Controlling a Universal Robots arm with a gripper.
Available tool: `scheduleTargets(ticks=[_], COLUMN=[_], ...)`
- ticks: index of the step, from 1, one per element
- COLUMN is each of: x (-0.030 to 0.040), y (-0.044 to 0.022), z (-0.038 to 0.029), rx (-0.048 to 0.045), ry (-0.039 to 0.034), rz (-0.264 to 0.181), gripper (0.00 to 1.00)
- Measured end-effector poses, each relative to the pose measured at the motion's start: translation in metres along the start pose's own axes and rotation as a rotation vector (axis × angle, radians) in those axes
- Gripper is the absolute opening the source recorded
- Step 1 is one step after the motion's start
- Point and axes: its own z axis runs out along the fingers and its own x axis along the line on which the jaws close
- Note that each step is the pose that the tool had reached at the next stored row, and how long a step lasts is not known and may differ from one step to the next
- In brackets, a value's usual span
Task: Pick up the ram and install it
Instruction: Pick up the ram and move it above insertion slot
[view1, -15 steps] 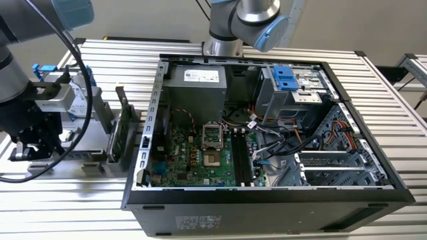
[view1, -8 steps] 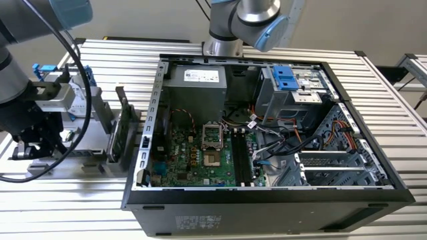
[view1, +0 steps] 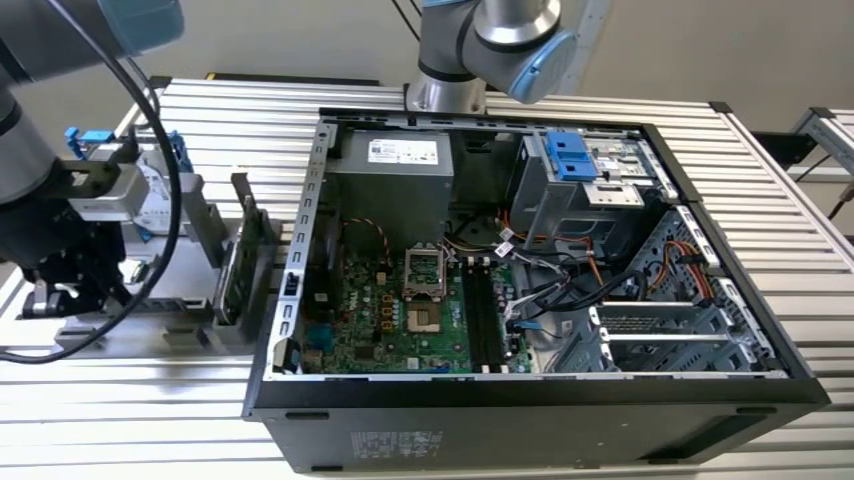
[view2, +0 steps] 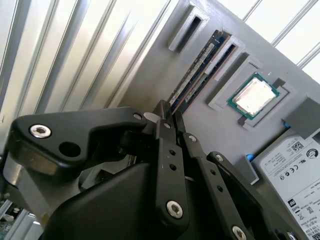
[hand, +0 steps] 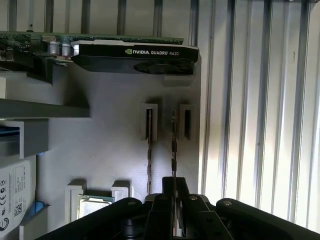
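Note:
The ram (hand: 173, 142) is a thin dark stick held on edge just above the grey parts holder (hand: 100, 135); in the second wrist view the ram (view2: 196, 67) shows its dark blue side. My gripper (hand: 174, 186) is down on its near end, black fingers pressed against both faces, shut on it with it lifted clear of its slot. A second stick (hand: 149, 150) stands in the neighbouring slot. In the exterior view my gripper (view1: 56, 290) hangs over the holder at the exterior view's left, well apart from the motherboard's black slots (view1: 483, 320) in the open case.
A graphics card (hand: 135, 52) stands on edge at the holder's far end. A processor chip (view2: 254, 95) and a silver hard drive (view2: 295, 160) lie in the holder beside the sticks. The open computer case (view1: 534, 385) with cables and a drive cage sits on the slatted table (view1: 801, 180).

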Motion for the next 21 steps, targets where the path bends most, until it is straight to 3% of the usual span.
scheduleTargets(ticks=[21], x=[-0.0001], y=[0.0008], z=[-0.0205], rx=[0.0], ry=[0.0003], rz=[0.0], gripper=[0.0])
